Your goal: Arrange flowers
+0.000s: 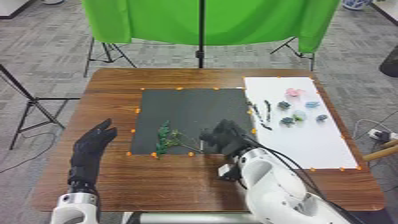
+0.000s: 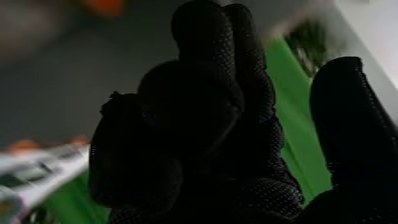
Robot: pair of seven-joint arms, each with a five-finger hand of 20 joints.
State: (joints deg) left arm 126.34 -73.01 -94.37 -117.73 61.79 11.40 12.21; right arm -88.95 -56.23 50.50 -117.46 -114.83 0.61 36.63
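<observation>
My right hand [image 1: 228,139] is over the lower right part of the black mat [image 1: 191,102], its fingers toward the greenery. Flat on the mat lies a leafy green sprig [image 1: 163,137]. A thin, paler branch [image 1: 185,142] lies between it and that hand. On the white sheet [image 1: 293,145] are a pink flower [image 1: 294,92], a blue flower [image 1: 312,104], dark bluish flowers [image 1: 287,121] and dark narrow stems [image 1: 267,109]. My left hand [image 1: 91,142] is open left of the mat. In the right wrist view, my right hand [image 2: 209,105] has relaxed fingers and its thumb stands apart.
Orange tabs [image 1: 138,110] line the edges of the mat and sheet on the brown table [image 1: 115,82]. Behind the table hangs a green cloth [image 1: 160,22] on a black stand [image 1: 201,52]. A wooden stick [image 1: 382,153] juts in at the table's right edge.
</observation>
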